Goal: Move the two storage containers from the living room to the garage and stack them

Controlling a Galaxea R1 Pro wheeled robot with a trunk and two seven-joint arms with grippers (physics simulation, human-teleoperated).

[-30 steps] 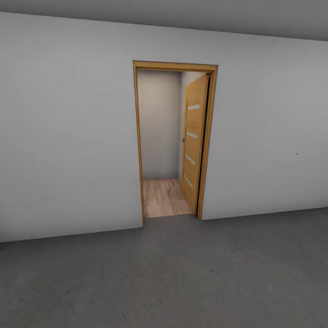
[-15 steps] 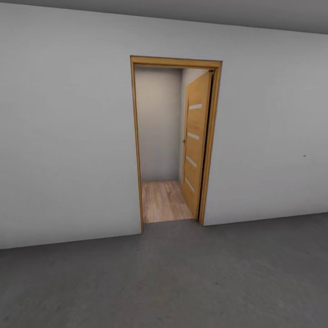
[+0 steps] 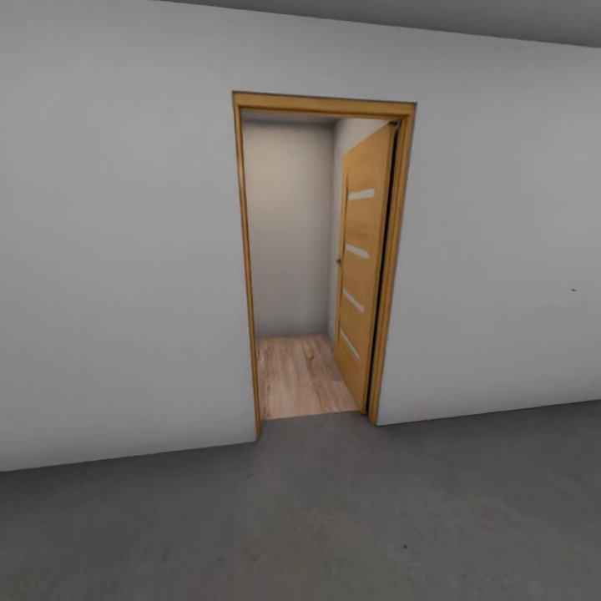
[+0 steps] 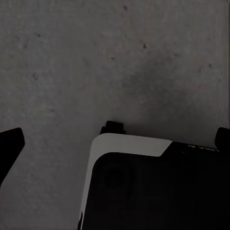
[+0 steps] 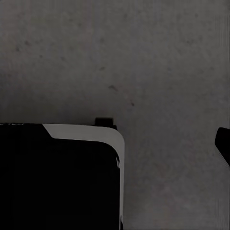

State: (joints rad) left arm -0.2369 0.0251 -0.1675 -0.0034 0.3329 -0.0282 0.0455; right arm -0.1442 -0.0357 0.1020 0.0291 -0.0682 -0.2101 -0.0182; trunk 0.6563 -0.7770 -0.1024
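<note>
The two storage containers and the living room are out of view. I stand in the garage, on its dark grey concrete floor, facing a white wall. My left gripper hangs over the concrete, open, with one black fingertip far from the other and nothing between them. My right gripper also hangs over the floor. One of its fingertips sits far out at the side and the other is hidden behind a black, white-edged body.
A wood-framed doorway opens in the wall straight ahead. Its striped wooden door is swung inward on the right. Behind it lie light wood planks and a pale back wall. The same black body fills part of the left wrist view.
The whole head view has shifted: the doorway looks larger and closer and its top sits higher in the picture, so the camera has moved toward it. Nothing else changed.
</note>
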